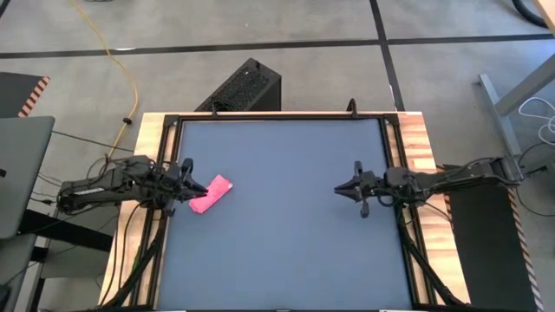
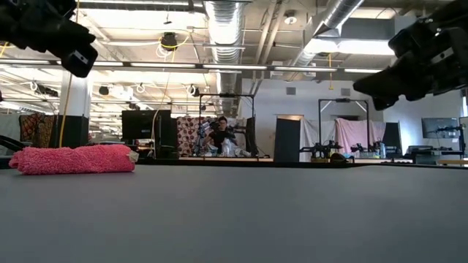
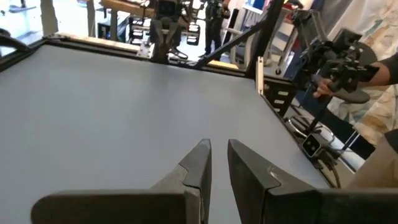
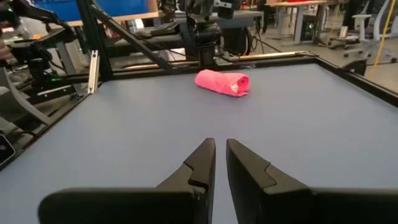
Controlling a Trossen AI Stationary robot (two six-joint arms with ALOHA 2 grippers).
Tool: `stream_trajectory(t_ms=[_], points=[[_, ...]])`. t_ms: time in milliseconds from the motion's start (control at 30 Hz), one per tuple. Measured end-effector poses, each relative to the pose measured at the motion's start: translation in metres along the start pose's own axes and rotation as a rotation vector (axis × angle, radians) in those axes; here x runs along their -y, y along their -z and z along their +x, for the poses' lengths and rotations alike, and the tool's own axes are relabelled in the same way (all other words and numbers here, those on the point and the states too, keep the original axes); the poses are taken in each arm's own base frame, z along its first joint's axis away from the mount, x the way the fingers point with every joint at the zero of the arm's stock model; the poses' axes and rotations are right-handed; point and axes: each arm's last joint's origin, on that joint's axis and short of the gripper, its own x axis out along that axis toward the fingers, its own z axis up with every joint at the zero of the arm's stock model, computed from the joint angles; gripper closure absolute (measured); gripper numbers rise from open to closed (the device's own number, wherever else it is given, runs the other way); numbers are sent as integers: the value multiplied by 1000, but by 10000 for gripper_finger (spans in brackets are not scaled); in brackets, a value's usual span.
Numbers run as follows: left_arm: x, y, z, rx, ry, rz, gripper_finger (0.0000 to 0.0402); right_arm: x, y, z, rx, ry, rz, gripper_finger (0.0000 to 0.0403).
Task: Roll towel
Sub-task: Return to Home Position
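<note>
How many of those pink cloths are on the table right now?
1. The rolled pink towel lies near the table's left edge, just beside the left tool. No other shows; none seems hidden.

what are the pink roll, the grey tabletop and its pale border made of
Small bright pink rolled towel: soft cloth, likely microfibre or terry, by its fuzzy matte pile. Dark grey tabletop: smooth, matte, seamless; laminate or a mat, hard to tell. Pale border strips: seemingly bare wood, by the tan streaked colour.
</note>
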Motion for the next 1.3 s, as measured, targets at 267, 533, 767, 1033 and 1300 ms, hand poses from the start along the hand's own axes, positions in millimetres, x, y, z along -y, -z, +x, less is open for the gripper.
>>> stream_trajectory(t_ms=[267, 533, 767, 1033, 1300], points=[[-4, 5, 0, -35, -107, -12, 359, 2, -1, -10, 1, -7, 10, 335], [-4, 9, -1, -75, -94, -18, 359, 8, 1, -19, -18, 51, 16, 335], [-9, 11, -2, -75, -260, -55, 359, 12, -1, -23, 8, 93, 11, 335], [-14, 16, -3, -77, -410, -170, 359, 15, 11, -23, -118, 129, 81, 335], [-17, 22, -6, -103, -530, -256, 359, 13, 16, -20, -175, 108, 92, 335]])
